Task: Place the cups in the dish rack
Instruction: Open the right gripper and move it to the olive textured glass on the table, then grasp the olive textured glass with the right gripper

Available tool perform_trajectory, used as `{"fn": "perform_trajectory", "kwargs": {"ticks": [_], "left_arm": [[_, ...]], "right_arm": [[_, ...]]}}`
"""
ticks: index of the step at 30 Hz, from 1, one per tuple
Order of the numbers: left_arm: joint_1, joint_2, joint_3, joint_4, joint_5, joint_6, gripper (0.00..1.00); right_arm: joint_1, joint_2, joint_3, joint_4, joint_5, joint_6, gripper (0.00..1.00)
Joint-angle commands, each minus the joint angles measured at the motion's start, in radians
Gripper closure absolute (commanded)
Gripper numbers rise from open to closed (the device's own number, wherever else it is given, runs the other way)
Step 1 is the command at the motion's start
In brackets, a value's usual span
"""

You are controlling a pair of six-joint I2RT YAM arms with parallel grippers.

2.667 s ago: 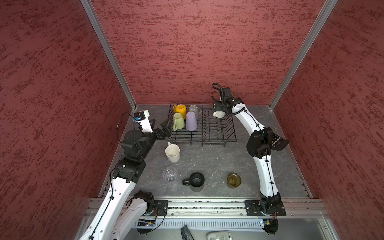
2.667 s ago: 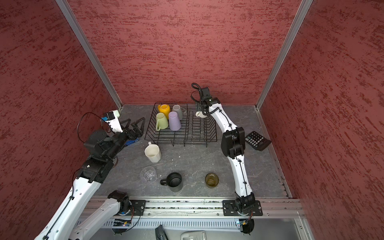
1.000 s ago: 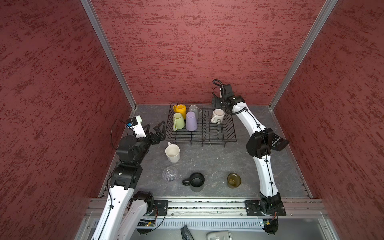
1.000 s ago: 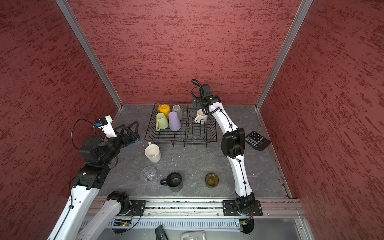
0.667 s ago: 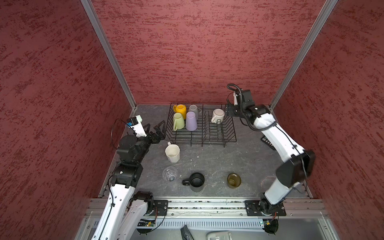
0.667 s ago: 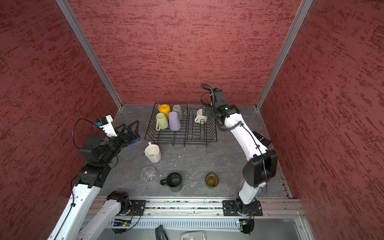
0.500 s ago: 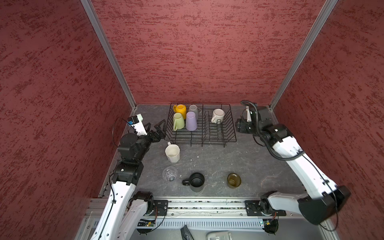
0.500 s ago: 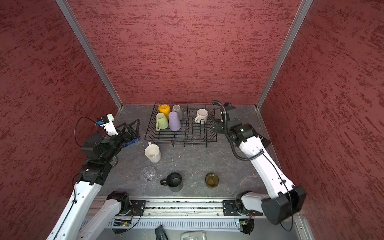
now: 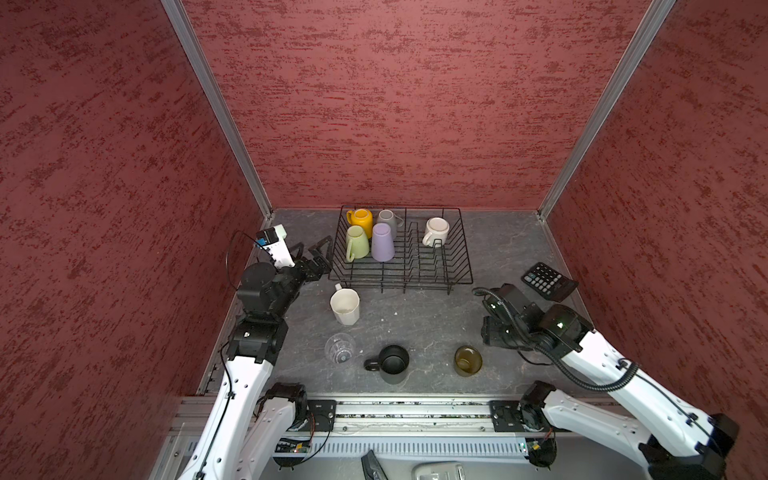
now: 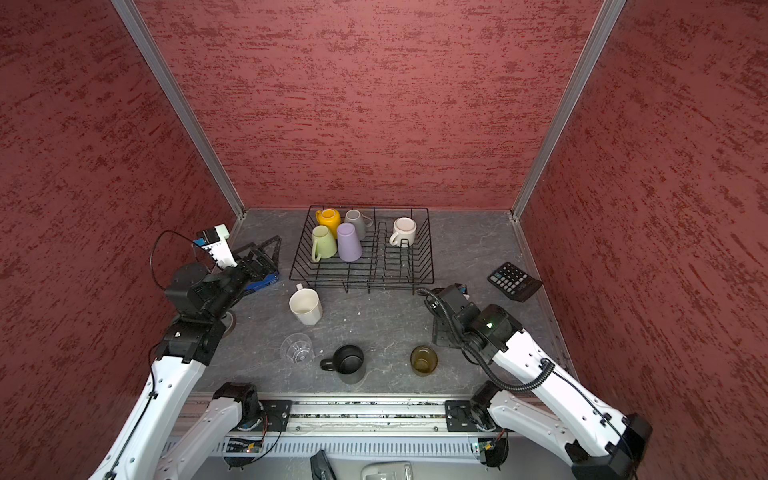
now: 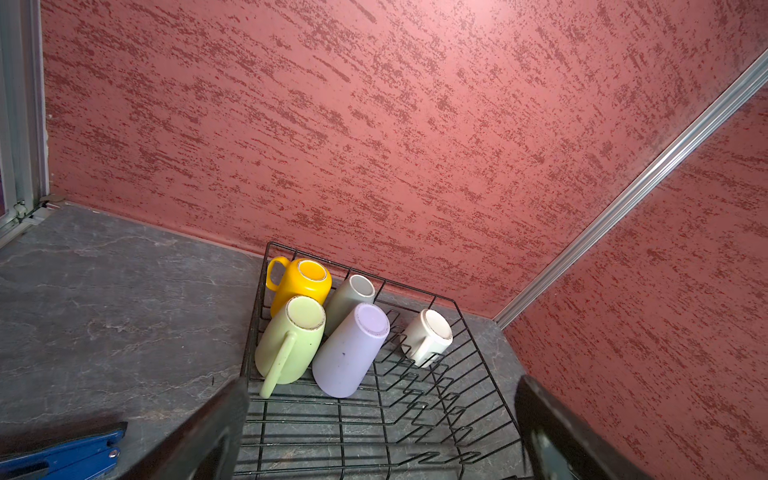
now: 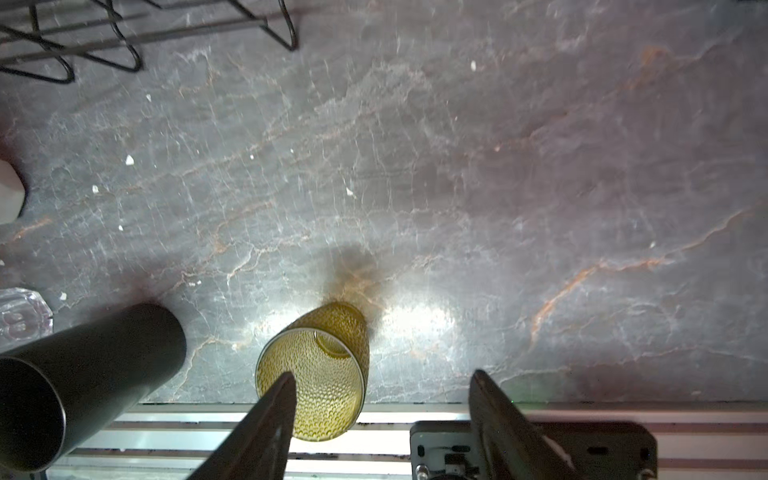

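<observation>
Dish rack (image 9: 464, 266), upper centre in both top views, holds five cups (image 9: 382, 243). Left gripper (image 11: 380, 380) gapes empty; right gripper (image 12: 382, 374) is parted and empty near the olive glass (image 12: 316, 374).

Black calculator (image 9: 549, 281) sitting askew on the right of the grey stone-patterned tabletop (image 9: 415, 324), near the wall, clear in both top views. Over on the left, a blue-handled tool (image 10: 259, 282) lies flat, only partly in view. Textured red walls (image 9: 395, 104) on three sides, and a metal rail (image 9: 399, 409) along the front edge.
</observation>
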Motion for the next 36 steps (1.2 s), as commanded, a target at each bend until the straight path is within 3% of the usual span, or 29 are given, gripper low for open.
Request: {"fn": "perform_trajectory", "kwargs": {"ticks": [1,7,20,32,36], "left_arm": [[0.013,-0.003,0.007,0.025,0.025,-0.008,0.0],[0.023,-0.009,0.002,0.024,0.033,-0.009,0.0],[0.042,-0.037,-0.018,0.017,0.042,-0.022,0.0],[0.055,-0.032,-0.034,0.027,0.066,-0.05,0.0],[0.065,-0.011,-0.02,0.014,0.106,-0.071,0.0]], "right_arm": [[0.059,-0.032,-0.039,-0.029,-0.036,0.149,0.34],[0.158,-0.019,-0.117,0.022,-0.062,0.231,0.36],[0.167,0.111,-0.287,0.316,-0.068,0.273,0.52],[0.161,0.242,-0.231,0.383,0.001,0.206,0.98],[0.125,0.213,-0.134,0.343,0.016,0.161,1.0]]}}
